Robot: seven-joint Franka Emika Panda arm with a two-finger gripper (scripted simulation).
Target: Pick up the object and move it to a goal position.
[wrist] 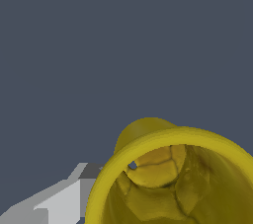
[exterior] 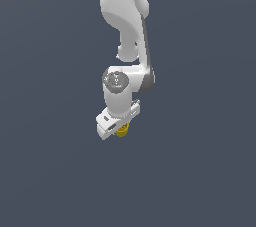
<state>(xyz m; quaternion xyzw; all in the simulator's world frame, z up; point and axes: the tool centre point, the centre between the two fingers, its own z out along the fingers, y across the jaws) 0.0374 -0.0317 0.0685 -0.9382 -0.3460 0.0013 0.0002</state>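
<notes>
Jaws of the white robot gripper (exterior: 120, 127) are mostly hidden, so I cannot tell whether they grasp anything. Small yellow cup-like cylinder (exterior: 122, 130) peeks out directly beneath them at 6 o'clock. Up close its hollow yellow rim (wrist: 173, 178) touches a grey-white finger (wrist: 69, 198). White arm (exterior: 122, 11) rises toward 12 o'clock.

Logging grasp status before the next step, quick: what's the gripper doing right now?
Gripper: fingers seem shut on the yellow cup, though they are mostly hidden in both views.
</notes>
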